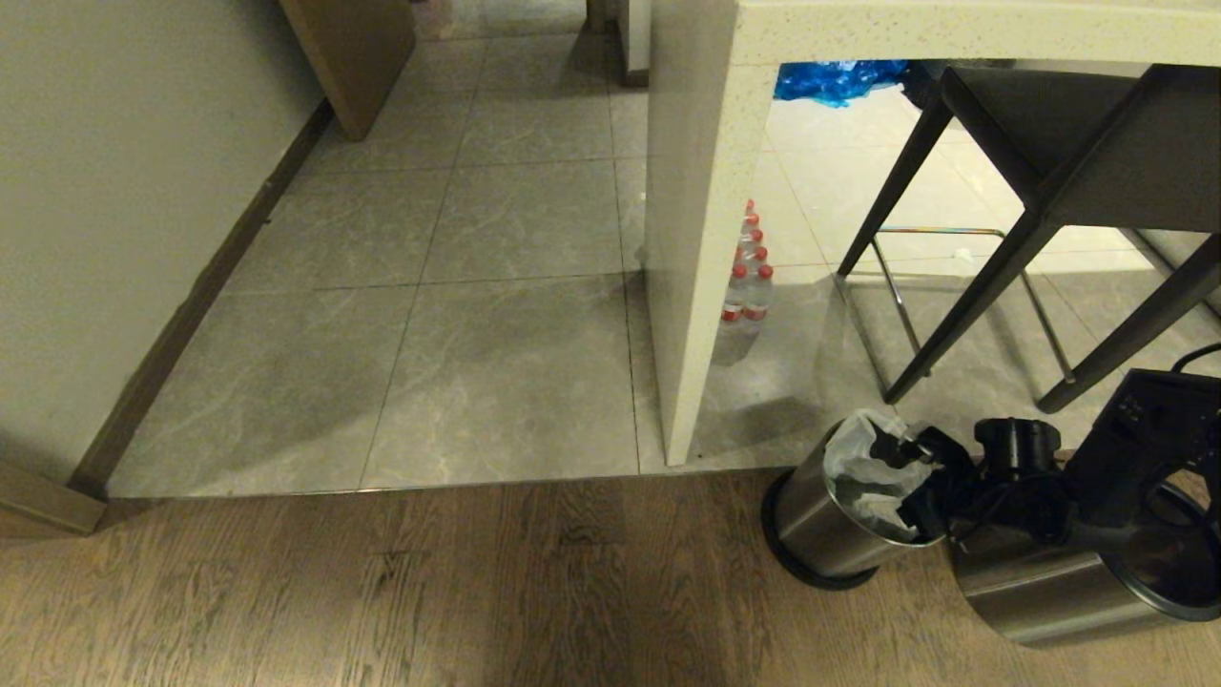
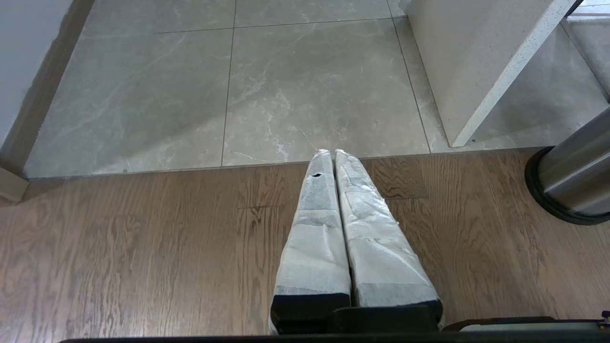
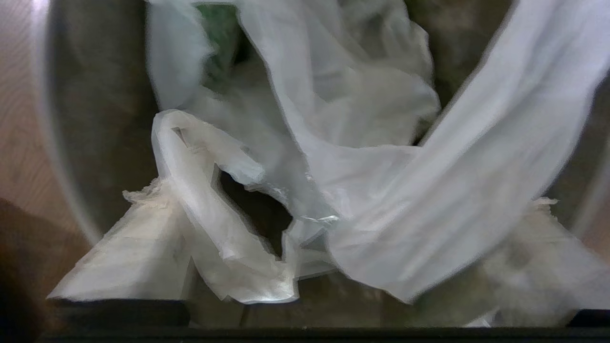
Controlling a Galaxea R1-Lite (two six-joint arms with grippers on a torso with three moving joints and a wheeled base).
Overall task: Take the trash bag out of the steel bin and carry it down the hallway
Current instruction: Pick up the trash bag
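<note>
Bag (image 3: 362,157): thin translucent white film with a green print, crumpled inside the bin (image 1: 820,525); one edge stands above the rim.
Handling: judged very light, limp and slippery; the film would tear if snagged on the rim. It has no stiffness, so it will sag and swing once lifted.
Grip point: the gathered folds and the flat strap-like band near the rim, as seen in the right wrist view. Pinch several layers together; a single layer may slip out.
Right gripper (image 1: 911,477): at the bin mouth, fingers (image 3: 124,257) apart on either side of the folds. No pinch on the film is visible yet.
Left gripper (image 2: 333,157): parked above the wood floor, fingers pressed together, holding nothing.
Bin: small steel cylinder with a black base ring, standing on the wood floor (image 1: 382,592) close to the strip's far edge, at the foot of a pale counter (image 1: 696,239).
Surface: wood strip in front, then grey marbled tiles (image 1: 496,363); both look smooth and level.
Room: the tiled passage runs past a cream wall (image 1: 124,191) with a dark baseboard. A stool (image 1: 1049,153), bottles (image 1: 749,286) and a blue bag (image 1: 835,78) lie beyond the counter.
</note>
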